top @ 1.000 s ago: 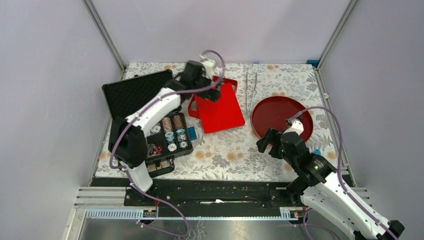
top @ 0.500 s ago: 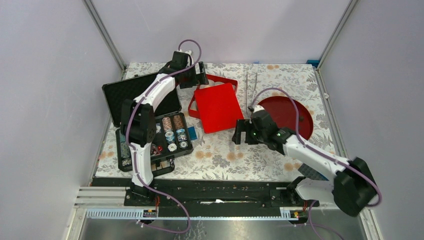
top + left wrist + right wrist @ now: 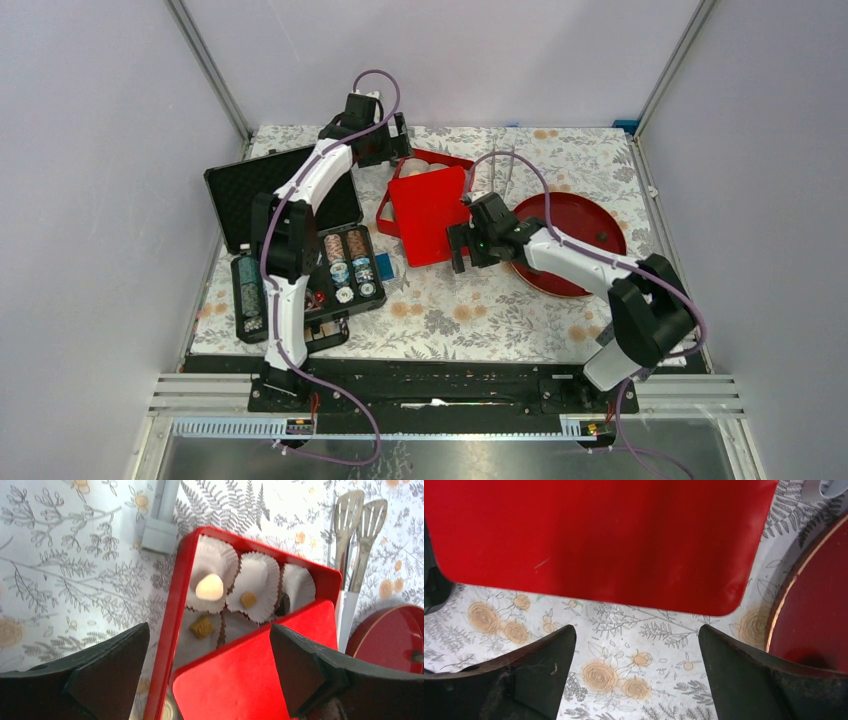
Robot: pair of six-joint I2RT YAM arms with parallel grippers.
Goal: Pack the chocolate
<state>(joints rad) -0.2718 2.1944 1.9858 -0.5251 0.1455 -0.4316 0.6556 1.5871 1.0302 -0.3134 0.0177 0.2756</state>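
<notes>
The chocolate (image 3: 209, 587) sat inside the red box (image 3: 170, 610), each lump resting in one of the white paper cups (image 3: 260, 577), except for one dark lump on the round red plate. A pale tan piece lay in the cup at the box's far left corner, and a small tan one in the cup to its right. A mid-brown square sat one row nearer, and a dark piece was partly hidden at the lid's edge. The red lid (image 3: 250, 680) lay askew over the near part of the box, leaving the far rows uncovered.

The left gripper (image 3: 208, 635) hovered above the box with its jaws spread wide, holding nothing. The right gripper (image 3: 636, 632) hung just off the near edge of the lid, low over the floral table (image 3: 614, 675), its jaws likewise wide apart and empty.

Right of the box lay metal tongs (image 3: 357, 525), and beyond them a round red plate (image 3: 395, 630). Left of the box stood an open black case (image 3: 290, 190) holding rows of striped chips (image 3: 345, 255). Any print on them was too small to read.
</notes>
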